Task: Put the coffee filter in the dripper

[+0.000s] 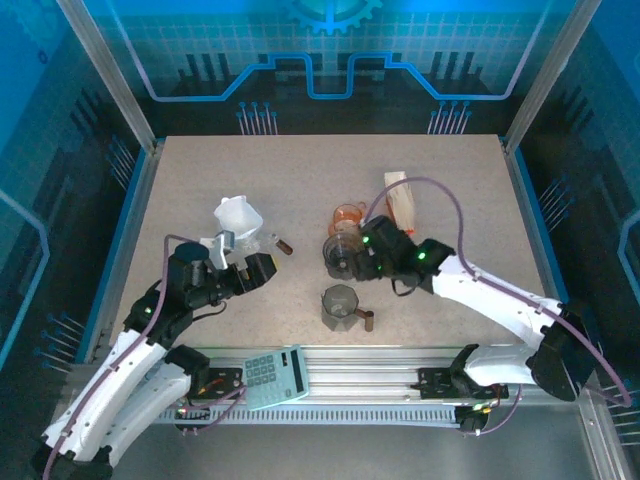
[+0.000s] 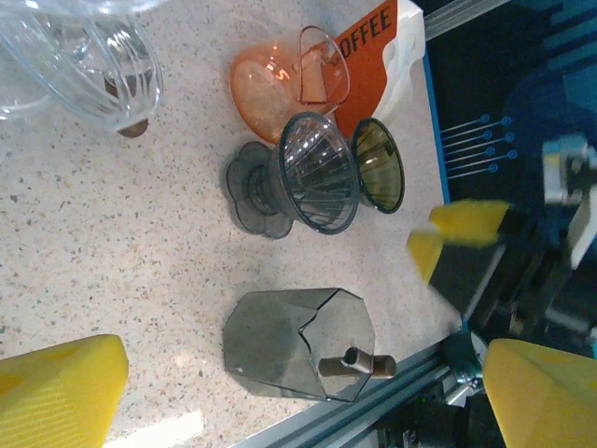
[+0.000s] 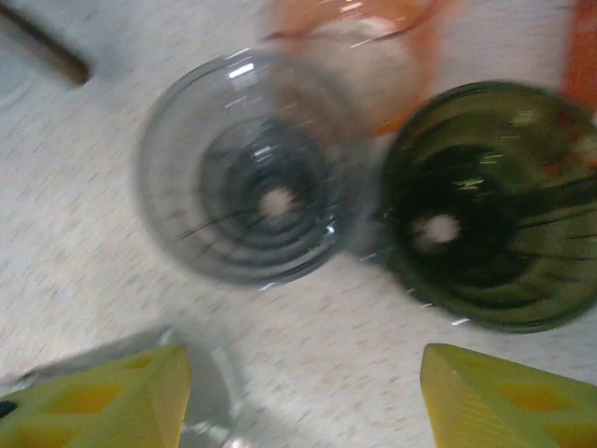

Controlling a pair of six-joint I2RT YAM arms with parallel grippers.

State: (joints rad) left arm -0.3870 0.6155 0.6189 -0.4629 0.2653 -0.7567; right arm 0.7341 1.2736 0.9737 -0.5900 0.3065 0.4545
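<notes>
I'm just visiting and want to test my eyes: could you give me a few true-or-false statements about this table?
1. The grey dripper lies on its side. True.
2. A paper filter sits inside it. False: it is empty.
3. The right fingers grip the green dripper. False: they stand apart, holding nothing.
4. The orange bag shows the letters "OFFEE". True.

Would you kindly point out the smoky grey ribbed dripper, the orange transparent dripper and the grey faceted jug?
smoky grey ribbed dripper (image 2: 317, 173), left wrist view, ribbed cone.
orange transparent dripper (image 2: 266, 93), left wrist view, rounded body.
grey faceted jug (image 2: 280, 341), left wrist view, side wall.
</notes>
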